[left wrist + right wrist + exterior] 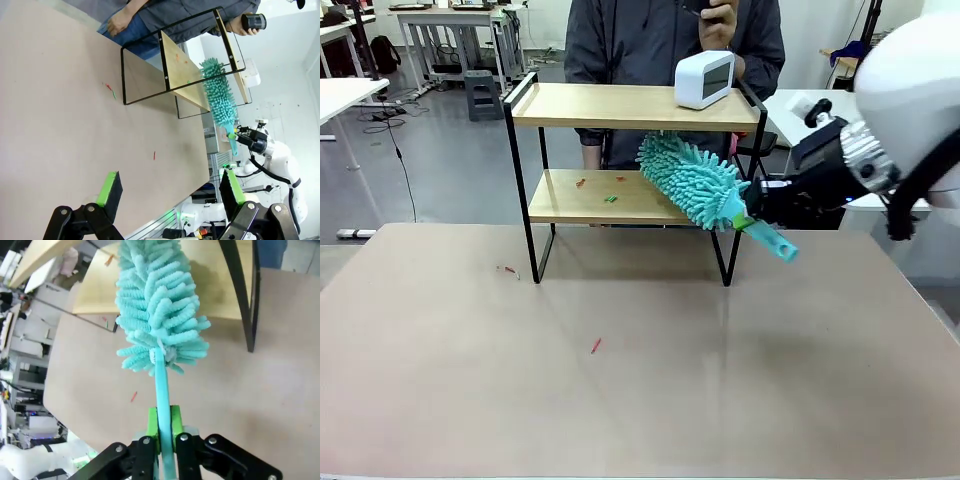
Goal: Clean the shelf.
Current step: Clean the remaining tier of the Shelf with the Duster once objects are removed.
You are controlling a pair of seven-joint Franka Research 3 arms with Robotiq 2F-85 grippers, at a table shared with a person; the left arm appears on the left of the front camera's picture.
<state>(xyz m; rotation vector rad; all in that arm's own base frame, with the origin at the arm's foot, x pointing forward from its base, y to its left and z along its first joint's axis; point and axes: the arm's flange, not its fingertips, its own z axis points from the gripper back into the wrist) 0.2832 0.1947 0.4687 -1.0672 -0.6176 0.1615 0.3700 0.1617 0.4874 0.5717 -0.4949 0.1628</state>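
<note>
Front view: the shelf [610,105] stands far-centre on the tabletop [620,380]. The right jaws pinch the duster [695,180] handle; the left jaws are spread. Sweep leftward along the lower board, fibres flat, pushing scraps [610,198] off.

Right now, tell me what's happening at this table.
The right pincer is shut on the handle of a teal fluffy duster, whose head reaches in over the lower board of the shelf, at its right end. A few small coloured scraps lie on that board, and more on the table. A white clock-like device stands on the top board. The left pincer hovers open over the table, holding nothing. A person stands behind the shelf.
</note>
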